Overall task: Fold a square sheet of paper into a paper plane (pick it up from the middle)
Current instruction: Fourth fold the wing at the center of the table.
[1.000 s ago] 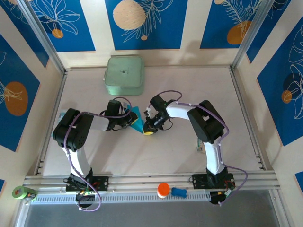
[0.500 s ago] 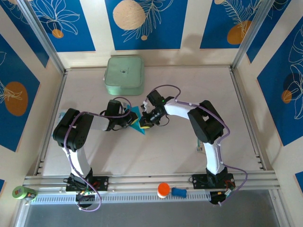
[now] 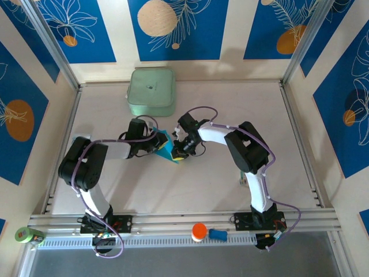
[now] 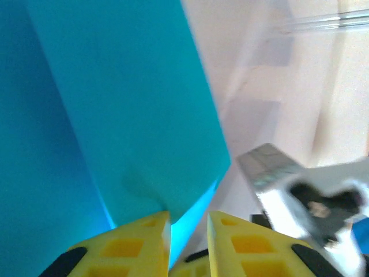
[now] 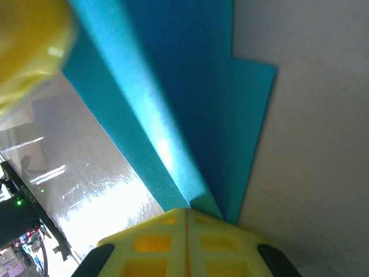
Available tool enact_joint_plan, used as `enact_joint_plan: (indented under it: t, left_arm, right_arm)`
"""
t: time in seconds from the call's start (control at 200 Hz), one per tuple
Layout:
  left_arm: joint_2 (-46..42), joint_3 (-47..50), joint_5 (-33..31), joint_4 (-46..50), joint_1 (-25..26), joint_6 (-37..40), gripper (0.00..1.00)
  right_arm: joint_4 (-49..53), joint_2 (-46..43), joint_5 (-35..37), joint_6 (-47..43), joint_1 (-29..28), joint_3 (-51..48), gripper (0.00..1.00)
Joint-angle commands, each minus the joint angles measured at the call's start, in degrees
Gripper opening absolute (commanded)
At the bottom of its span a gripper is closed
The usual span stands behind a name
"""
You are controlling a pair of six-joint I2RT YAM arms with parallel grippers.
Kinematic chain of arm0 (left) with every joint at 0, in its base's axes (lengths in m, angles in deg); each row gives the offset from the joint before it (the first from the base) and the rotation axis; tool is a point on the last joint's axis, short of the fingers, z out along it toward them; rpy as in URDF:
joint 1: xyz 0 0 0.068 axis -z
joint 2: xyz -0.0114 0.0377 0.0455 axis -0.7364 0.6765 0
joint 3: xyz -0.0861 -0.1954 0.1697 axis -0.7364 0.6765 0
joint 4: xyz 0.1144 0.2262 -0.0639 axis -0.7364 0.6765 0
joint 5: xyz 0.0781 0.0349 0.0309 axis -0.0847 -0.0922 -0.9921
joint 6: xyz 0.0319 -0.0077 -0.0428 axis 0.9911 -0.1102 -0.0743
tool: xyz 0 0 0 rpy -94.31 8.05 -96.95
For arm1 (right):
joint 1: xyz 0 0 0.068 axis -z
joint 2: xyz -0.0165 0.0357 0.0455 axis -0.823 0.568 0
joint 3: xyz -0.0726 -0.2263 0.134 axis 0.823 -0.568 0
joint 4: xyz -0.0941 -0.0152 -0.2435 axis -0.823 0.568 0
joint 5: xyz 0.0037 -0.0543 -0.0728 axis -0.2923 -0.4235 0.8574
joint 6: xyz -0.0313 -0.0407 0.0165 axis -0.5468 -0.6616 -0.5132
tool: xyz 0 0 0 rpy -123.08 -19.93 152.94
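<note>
**A:** Where is the thin cyan-blue paper sheet [image 3: 167, 151]?

**B:** It's partly folded at the middle of the pale desk [image 3: 104, 115], between the two arms. The right end effector [image 5: 185, 216] is closed tight, with its yellow tips pressing on the end of a crease.

**A:** And the left end effector [image 4: 187, 222]?

**B:** It's only narrowly parted. A corner of the sheet sits in the slit, but I doubt it's clamped.

**A:** So what could go wrong?

**B:** The sheet is probably held down only by the right tips. If the right arm drags or twists, the loose side may swing and the fold could end up skewed. The left could also close a little off the edge and crumple the corner instead of flattening it.

**A:** Could it tear?

**B:** It could if both clamp and pull apart, because paper this thin gives at the crease.
</note>
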Motion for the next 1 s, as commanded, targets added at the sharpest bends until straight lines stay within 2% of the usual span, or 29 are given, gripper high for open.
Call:
enact_joint_plan:
  t: [0.0, 0.1, 0.36, 0.995]
  left_arm:
    - [-2.8, -2.6, -1.2, 7.7, -0.3, 5.8, 0.25]
    - [-2.3, -2.9, -1.4, 9.8, -0.2, 8.2, 0.24]
    - [1.4, -3.5, 1.2, 6.5, 0.0, 8.2, 0.22]
    - [4.7, -4.7, -3.9, 8.9, 0.1, 7.8, 0.20]
  right_arm:
    - [3.9, -0.4, -1.1, -3.0, 0.7, -3.1, 0.07]
    - [4.4, -1.0, -3.5, -4.8, 1.2, -4.3, 0.07]
    - [4.9, -0.3, -4.8, -5.3, 1.4, -3.4, 0.07]
    - [5.2, -0.3, -3.6, -5.2, 1.7, -3.6, 0.07]
